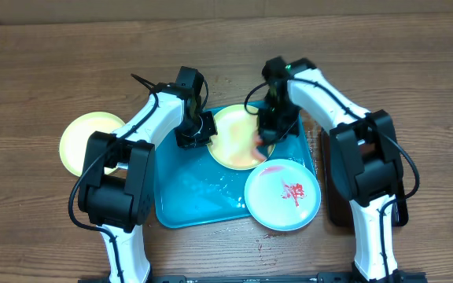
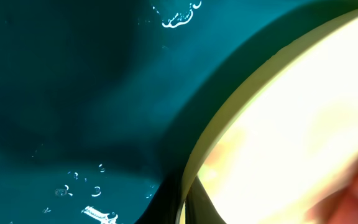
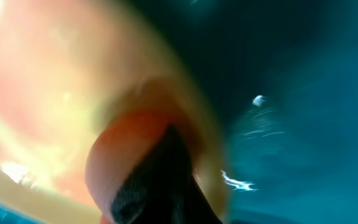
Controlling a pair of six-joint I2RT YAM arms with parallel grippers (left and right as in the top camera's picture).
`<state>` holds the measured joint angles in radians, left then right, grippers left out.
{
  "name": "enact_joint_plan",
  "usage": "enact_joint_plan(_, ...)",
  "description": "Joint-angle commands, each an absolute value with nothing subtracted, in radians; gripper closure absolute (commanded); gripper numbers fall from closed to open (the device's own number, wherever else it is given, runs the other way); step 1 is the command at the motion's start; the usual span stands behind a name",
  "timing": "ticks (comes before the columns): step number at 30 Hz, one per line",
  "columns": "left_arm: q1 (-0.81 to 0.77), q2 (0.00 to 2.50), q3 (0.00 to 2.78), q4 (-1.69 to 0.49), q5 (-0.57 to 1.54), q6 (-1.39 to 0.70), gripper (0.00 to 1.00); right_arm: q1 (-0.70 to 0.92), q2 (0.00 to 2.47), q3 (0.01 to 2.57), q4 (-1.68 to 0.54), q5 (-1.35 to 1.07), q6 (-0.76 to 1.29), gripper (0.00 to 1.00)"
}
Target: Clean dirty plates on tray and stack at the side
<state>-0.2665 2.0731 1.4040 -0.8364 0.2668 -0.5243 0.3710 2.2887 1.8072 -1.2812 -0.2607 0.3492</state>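
Tabletop (image 1: 38,63), dark tray (image 1: 330,214) beside turquoise tray (image 1: 187,196)

The tray (image 1: 187,196) sits on the table (image 1: 53,63) at the centre of the overhead frame, with the upper plate (image 1: 230,140) lying in its upper right part between the left gripper (image 1: 199,130) and the right gripper (image 1: 264,135). The lower plate (image 1: 283,195) rests over the tray's lower right corner, just below the upper plate, and the outer plate (image 1: 81,137) lies on the table left of the tray.

We see a turquoise tray (image 1: 187,196), a yellow plate (image 1: 230,141), a pale blue plate (image 1: 270,203) smeared red, and a light green plate (image 1: 81,141).
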Motion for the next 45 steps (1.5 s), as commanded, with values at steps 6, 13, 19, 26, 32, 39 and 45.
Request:
enact_joint_plan(6, -0.253, 2.171, 1.347, -0.863, 0.131, -0.55, 0.96, 0.38, 2.246, 1.974, -1.325, -0.107, 0.352, 0.96)
enact_joint_plan(13, -0.253, 2.171, 1.348, -0.863, 0.13, -0.55, 0.95, 0.403, 2.124, 2.032, -1.361, -0.109, 0.344, 0.96)
enact_joint_plan(19, -0.253, 2.131, 1.358, -0.866, 0.11, -0.55, 0.96, 0.394, 2.001, 2.033, -1.379, -0.105, 0.347, 0.96)
enact_joint_plan(26, -0.253, 1.977, 1.388, -0.881, 0.009, -0.538, 0.96, 0.35, 1.914, 2.033, -1.391, -0.105, 0.347, 0.96)
enact_joint_plan(32, -0.258, 1.827, 1.393, -0.916, -0.088, -0.514, 0.95, 0.317, 1.913, 2.032, -1.416, -0.105, 0.339, 0.96)
enact_joint_plan(39, -0.264, 1.635, 1.393, -0.978, -0.134, -0.496, 0.95, 0.282, 1.913, 2.032, -1.417, -0.104, 0.339, 0.96)
enact_joint_plan(45, -0.317, 1.52, 1.393, -1.068, -0.34, -0.464, 0.96, 0.231, 1.913, 2.022, -1.426, -0.104, 0.331, 0.96)
